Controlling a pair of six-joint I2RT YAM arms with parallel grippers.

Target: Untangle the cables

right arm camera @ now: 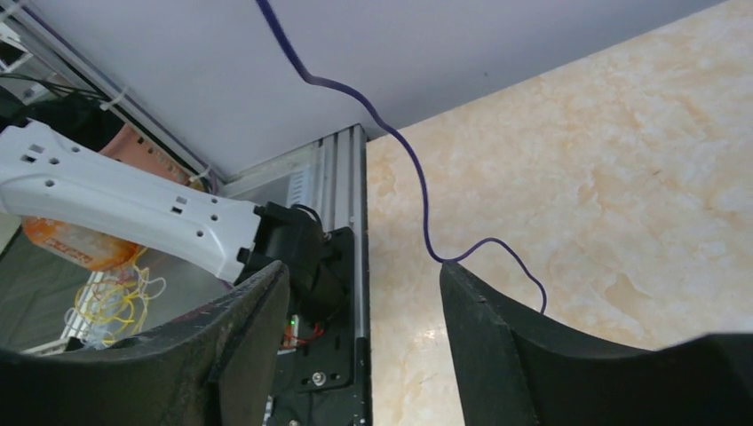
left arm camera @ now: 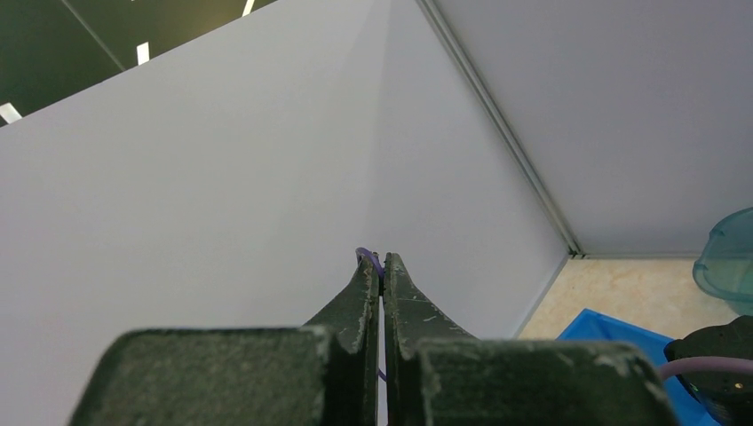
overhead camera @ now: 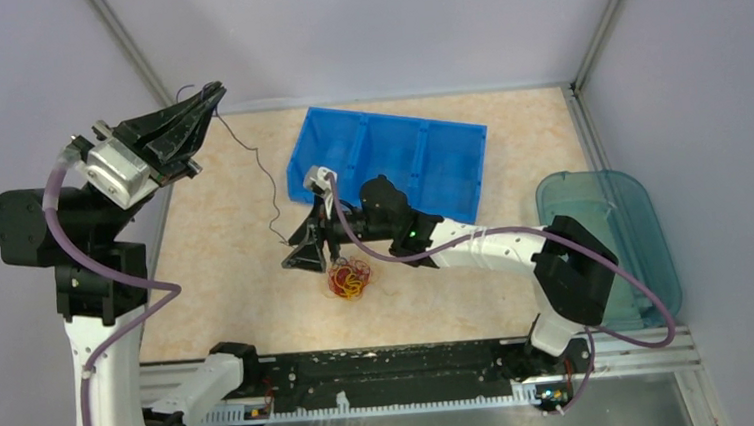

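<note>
strand (right arm camera: pixel 424 209) pinched in closed left gripper (overhead camera: pixel 215 90), left of blue bin (overhead camera: pixel 419 160); right gripper (overhead camera: pixel 308 256) parted, empty, beside tangle (overhead camera: pixel 350 278) before bin

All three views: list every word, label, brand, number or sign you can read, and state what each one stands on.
No text can be read in any view.
Orange packet, right wrist view: pale print, too blurred to read.
Blue bin and teal tub, top view: no markings visible.

White-and-black arms (overhead camera: pixel 486 246), lilac cables (left arm camera: pixel 706 364), silver wrist block (overhead camera: pixel 118 172), scuffed black fingers (left arm camera: pixel 407 306)
</note>
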